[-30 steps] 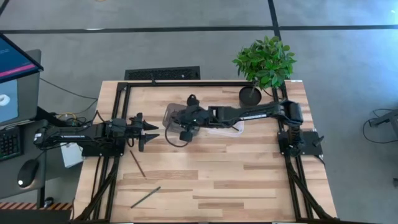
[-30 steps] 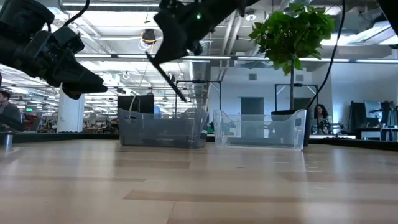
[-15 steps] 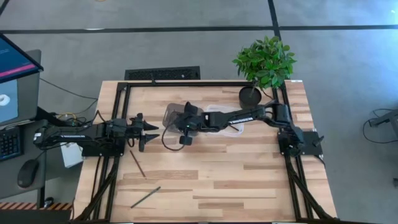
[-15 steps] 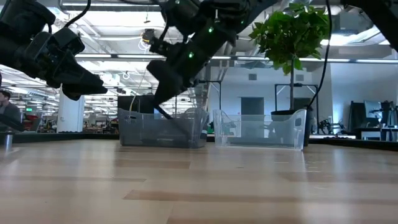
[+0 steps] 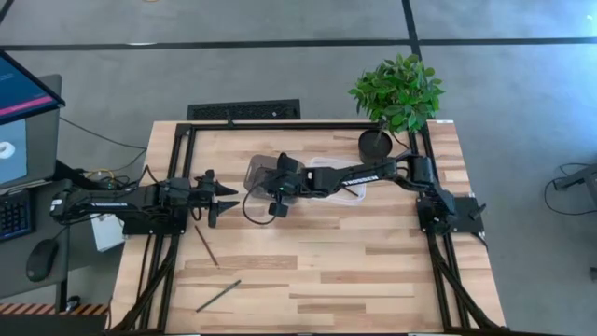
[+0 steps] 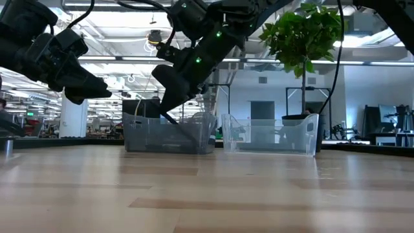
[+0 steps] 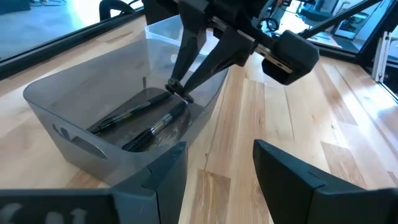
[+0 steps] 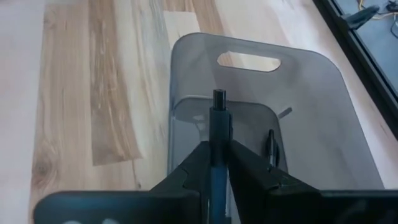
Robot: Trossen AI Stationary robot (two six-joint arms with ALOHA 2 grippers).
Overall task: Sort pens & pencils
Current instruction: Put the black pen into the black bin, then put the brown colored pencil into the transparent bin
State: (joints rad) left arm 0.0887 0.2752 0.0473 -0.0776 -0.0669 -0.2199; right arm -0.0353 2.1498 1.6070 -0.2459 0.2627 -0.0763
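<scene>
My right gripper point(image 6: 165, 110) reaches down into the grey tray point(image 5: 254, 174) and is shut on a black pen point(image 8: 217, 118). The pen sticks out past the fingertips toward the tray's floor. Another pen point(image 7: 127, 113) lies flat on the floor of the grey tray point(image 7: 74, 118). Two thin pencils lie flat on the table near its left side: one point(image 5: 205, 245) close to the left arm, one point(image 5: 217, 296) by the near edge. My left gripper point(image 5: 227, 198) hovers open at the table's left side, facing the grey tray and touching nothing. My right gripper pinches the pen between its two fingers point(image 7: 180, 74), which lie across the pen. The pen's far part point(image 8: 219, 99) sticks out beyond the fingertips. The fingers slant down from above and from the table's right. Whether the pen's lower end touches the tray's floor cannot be told.
A clear tray point(image 6: 272, 136) stands right of the grey one, under the right arm. A potted plant point(image 5: 396, 93) sits at the table's far right corner. Bare wood stretches across the table's middle and near right point(image 5: 373, 271). A black frame borders the table.
My right gripper has come down, from above the grey tray into it, tipping more steeply. The pen it holds, a second ago in the air above the tray's rim, now reaches inside the tray. Over the last half second it has hardly moved.
</scene>
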